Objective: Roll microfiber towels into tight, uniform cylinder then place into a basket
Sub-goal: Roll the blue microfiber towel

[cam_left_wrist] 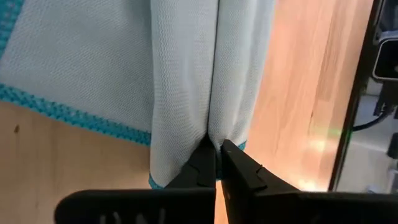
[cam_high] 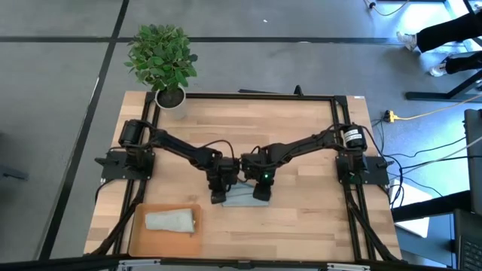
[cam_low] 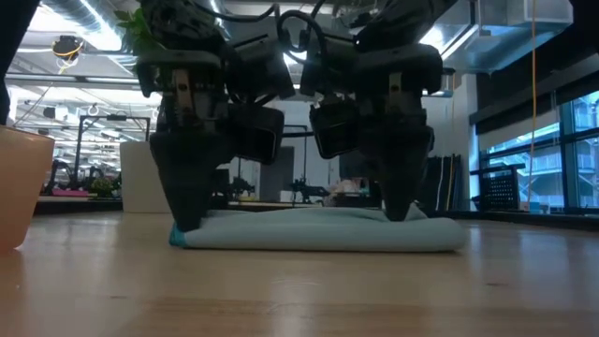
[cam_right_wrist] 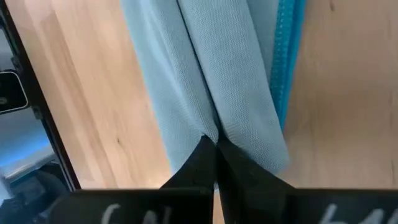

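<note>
One pale roll lies in the basket at the near left, while the left claw and right claw each pinch the blue-teal towel mid-surface, seemingly only part-rolled.

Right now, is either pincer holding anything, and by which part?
Both are. The left pincer and right pincer are each shut on a raised fold of the light blue towel, one near each end, as it lies on the table.

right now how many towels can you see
2: a rolled pale towel lying in the basket, and a light blue towel on the table's middle, pinched by the left gripper and right gripper.
</note>
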Tool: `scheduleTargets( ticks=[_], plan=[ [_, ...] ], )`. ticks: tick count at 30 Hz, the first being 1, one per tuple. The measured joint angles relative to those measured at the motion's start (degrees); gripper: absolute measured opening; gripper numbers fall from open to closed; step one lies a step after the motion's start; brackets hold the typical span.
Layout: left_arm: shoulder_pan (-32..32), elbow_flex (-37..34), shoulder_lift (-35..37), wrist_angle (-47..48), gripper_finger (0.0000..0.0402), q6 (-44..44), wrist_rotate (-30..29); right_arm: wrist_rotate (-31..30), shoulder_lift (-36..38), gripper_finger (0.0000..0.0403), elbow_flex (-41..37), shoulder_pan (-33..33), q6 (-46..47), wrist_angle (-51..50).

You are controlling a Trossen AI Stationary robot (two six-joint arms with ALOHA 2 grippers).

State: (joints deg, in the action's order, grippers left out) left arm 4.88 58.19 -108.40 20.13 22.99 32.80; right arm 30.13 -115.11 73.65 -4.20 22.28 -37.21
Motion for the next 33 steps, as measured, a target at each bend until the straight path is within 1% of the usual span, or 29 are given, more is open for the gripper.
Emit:
scheduleTargets(
  ticks=[4, 10, 12, 15, 17, 21, 26, 28, 33],
  plan=[
    [0.8, 0.0, 0.0, -0.3, 0.0000, -1.1, -0.9, -0.1, 0.0, 0.0025, 0.0, -0.4, 0.0, 0.3],
    [1.0, 0.0, 0.0, -0.2, 0.0000, -0.9, -1.1, -0.1, 0.0, 0.0085, 0.0, -0.2, 0.1, -0.1],
    [1.0, 0.0, 0.0, -0.2, 0.0000, -0.8, -1.2, 0.5, 0.0, 0.0101, 0.7, -0.1, 0.1, -1.7],
    [1.0, 0.0, 0.1, -0.1, 0.0000, -1.1, -0.8, 0.6, 0.0, 0.0112, 2.4, 0.1, -0.6, -4.9],
    [1.0, -0.1, 0.5, 0.0, 0.0000, -2.0, -0.7, -1.1, 0.3, 0.0113, 3.9, 0.1, -2.0, -7.2],
    [1.0, 0.0, 2.5, -0.1, 0.0000, -3.0, -0.9, -6.6, 1.9, 0.0114, 6.3, 0.2, -3.3, -11.6],
    [1.3, -0.2, 5.7, 1.7, 0.0000, -8.3, -0.6, -15.7, 2.4, 0.0114, 7.1, -0.3, -2.9, -14.6],
    [1.6, -0.1, 6.5, 1.3, 0.0000, -10.2, -0.3, -17.9, 2.4, 0.0115, 6.8, -0.9, -3.1, -12.7],
    [2.1, -0.1, 6.9, 2.4, 0.0000, -12.1, -0.2, -18.5, 2.4, 0.0115, 6.6, -3.1, -4.9, -6.1]
  ],
)
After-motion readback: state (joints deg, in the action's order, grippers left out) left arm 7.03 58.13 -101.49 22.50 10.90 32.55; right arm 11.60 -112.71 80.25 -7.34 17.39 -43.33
